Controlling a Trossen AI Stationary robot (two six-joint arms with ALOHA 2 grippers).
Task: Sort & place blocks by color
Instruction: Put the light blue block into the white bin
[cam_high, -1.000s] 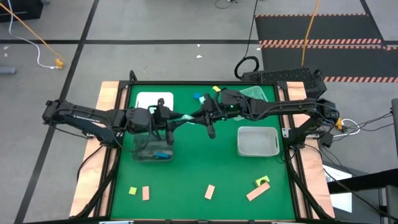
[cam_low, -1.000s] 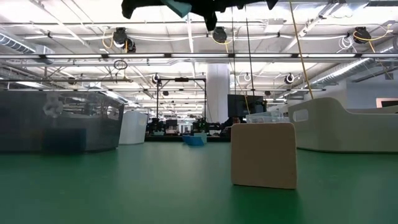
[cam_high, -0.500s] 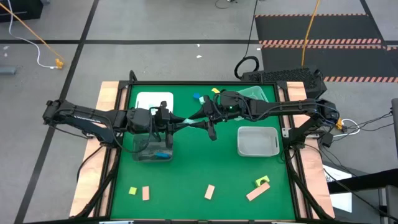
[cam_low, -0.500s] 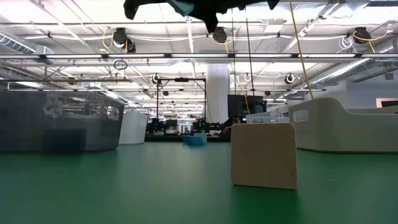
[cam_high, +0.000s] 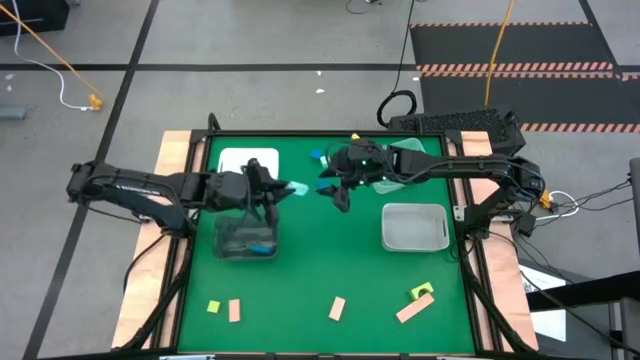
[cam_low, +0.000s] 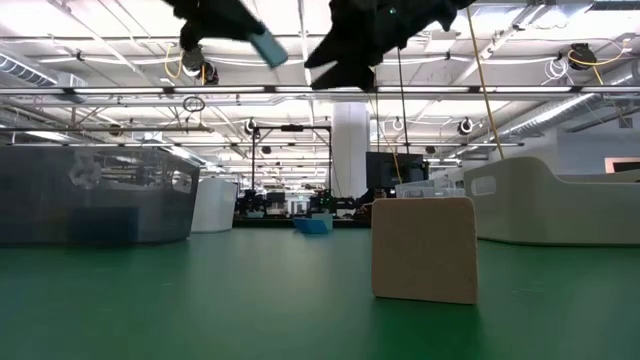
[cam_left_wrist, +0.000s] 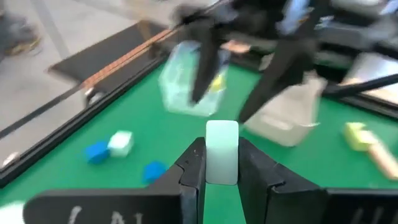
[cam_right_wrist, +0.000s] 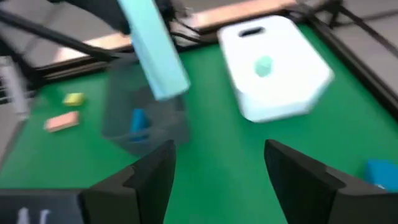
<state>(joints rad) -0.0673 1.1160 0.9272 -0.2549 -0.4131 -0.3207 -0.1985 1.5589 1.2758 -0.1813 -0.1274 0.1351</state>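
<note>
The left gripper (cam_high: 289, 189) hangs above the green table (cam_high: 330, 270), just right of the grey tray (cam_high: 244, 238), and its fingers (cam_left_wrist: 189, 171) are clamped on a pale teal bar (cam_left_wrist: 222, 152), which sticks out beyond the fingertips. The right gripper (cam_high: 336, 193) hangs close by to the right, toward the far middle of the table, its two fingers (cam_right_wrist: 152, 177) spread apart with nothing between them. A blue block (cam_high: 262, 248) lies inside the grey tray. A white tray (cam_high: 248, 160) sits at the far left with one teal block (cam_right_wrist: 263, 65) in it, and another pale tray (cam_high: 415, 227) stands on the right side. Near the far edge lie small blue blocks (cam_left_wrist: 96, 152) and a pale one (cam_left_wrist: 120, 142). Along the near edge rest a yellow-green cube (cam_high: 213, 306), a tan block (cam_high: 234, 311) beside it, a second tan block (cam_high: 337, 307) in the middle, and at the right a yellow-green piece (cam_high: 422, 291) touching a tan bar (cam_high: 413, 309).
</note>
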